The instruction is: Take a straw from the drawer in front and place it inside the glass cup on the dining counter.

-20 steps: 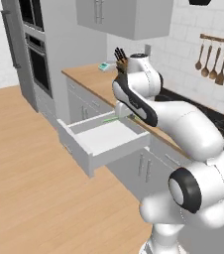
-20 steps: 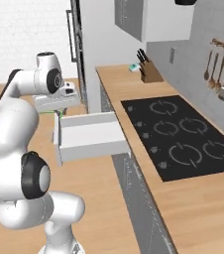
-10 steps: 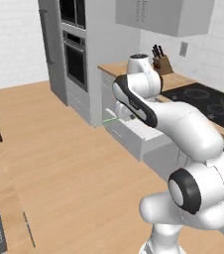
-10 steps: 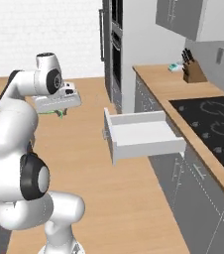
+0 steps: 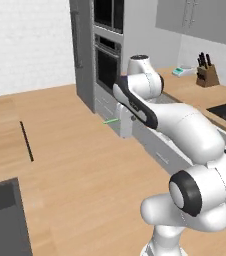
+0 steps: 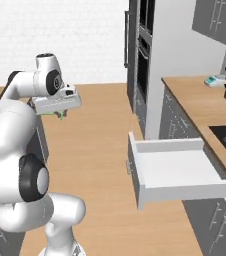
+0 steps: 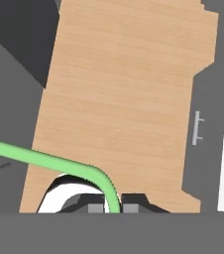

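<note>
Light green and thin, the straw (image 7: 44,161) is sitting pinched between my gripper (image 7: 113,207) tips, jaws clamped on one end, the rest sticking out sideways over the wood floor (image 7: 129,89). I am judging it very light, slick and easily bent or twisted, so a hold nearer the middle would steady it better; gripping at the end is leaving the free tip wagging. In the left base view only a short green stub is showing beside my hand. The drawer (image 6: 177,170) is standing open to the right. My fingertips are showing near the bottom of the hand view.
</note>
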Controlling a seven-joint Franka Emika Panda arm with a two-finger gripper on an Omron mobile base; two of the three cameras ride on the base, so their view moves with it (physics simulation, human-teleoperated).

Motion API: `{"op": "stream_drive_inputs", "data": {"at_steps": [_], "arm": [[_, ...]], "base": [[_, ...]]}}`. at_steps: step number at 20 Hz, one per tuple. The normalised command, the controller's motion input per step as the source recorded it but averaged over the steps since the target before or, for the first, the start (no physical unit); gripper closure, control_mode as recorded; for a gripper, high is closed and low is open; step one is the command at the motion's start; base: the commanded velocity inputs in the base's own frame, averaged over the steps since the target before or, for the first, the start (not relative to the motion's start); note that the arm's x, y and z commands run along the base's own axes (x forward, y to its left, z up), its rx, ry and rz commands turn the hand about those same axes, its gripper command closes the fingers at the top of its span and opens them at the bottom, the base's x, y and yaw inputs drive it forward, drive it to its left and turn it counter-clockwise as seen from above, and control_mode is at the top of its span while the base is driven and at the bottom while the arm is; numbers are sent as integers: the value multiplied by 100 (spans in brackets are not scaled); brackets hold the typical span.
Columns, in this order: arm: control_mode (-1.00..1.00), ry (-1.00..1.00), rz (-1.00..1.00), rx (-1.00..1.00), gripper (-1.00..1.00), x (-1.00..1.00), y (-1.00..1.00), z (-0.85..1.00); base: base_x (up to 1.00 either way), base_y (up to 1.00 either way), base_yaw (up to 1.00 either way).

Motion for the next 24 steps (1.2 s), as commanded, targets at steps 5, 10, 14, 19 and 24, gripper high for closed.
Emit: {"op": "stream_drive_inputs", "data": {"at_steps": [5,10,14,19,24], "arm": [[100,0,0,0,100,0,0,0],[100,0,0,0,100,0,0,0],[100,0,0,0,100,0,0,0],[100,0,0,0,100,0,0,0],[100,0,0,0,100,0,0,0]], "base": [[100,30,14],[100,12,11],[100,12,11],[100,16,11],[100,10,12]]}}
